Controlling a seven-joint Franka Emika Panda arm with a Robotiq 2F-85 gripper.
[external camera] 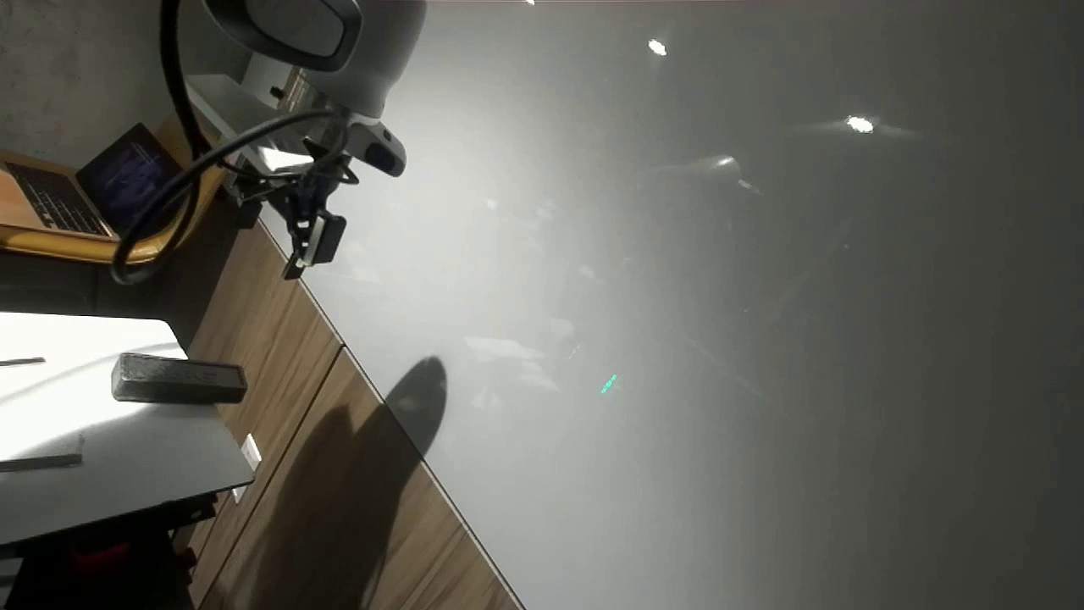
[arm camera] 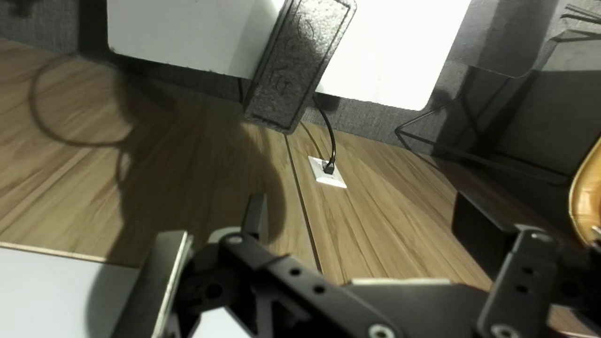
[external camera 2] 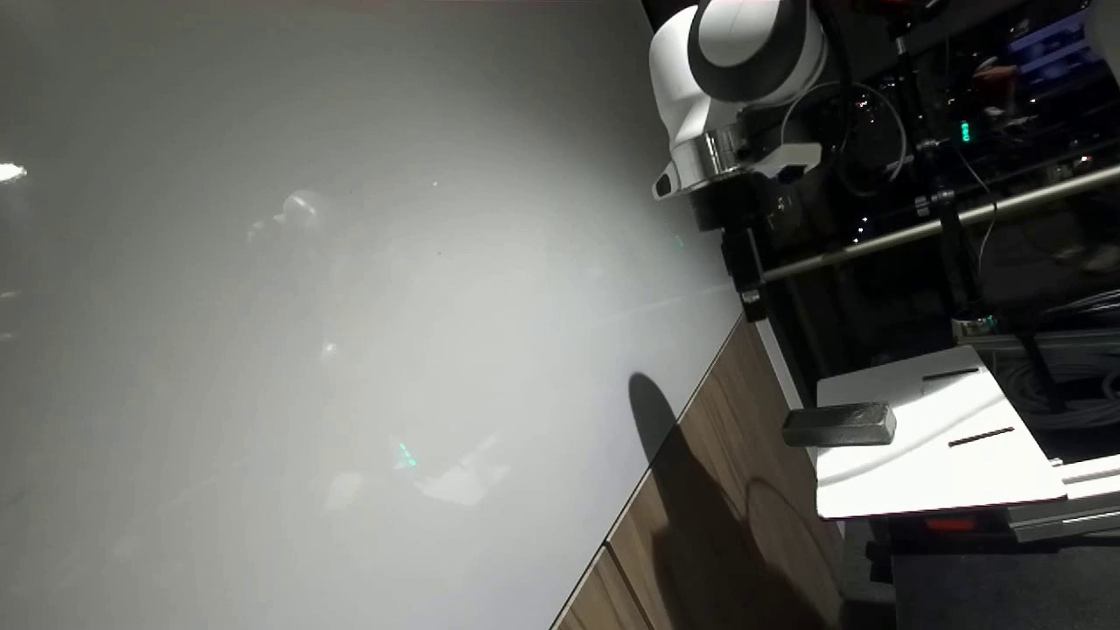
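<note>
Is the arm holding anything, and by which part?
Nothing is gripped: the end effector stands open, with wood panelling visible between its jaws; the dark block sits away from it.

From where I'm standing the arm [external camera 2: 739, 83] hangs in from up top, just the end section showing, mostly white with some black. Wrist [external camera 2: 713, 157] sits under that, and the gripper [arm camera: 368, 223] is at the bottom, pointing mostly down with a slight tilt. Fingers [arm camera: 479, 230] are spread super wide btw, big gap between the pads [arm camera: 256, 216].
</note>
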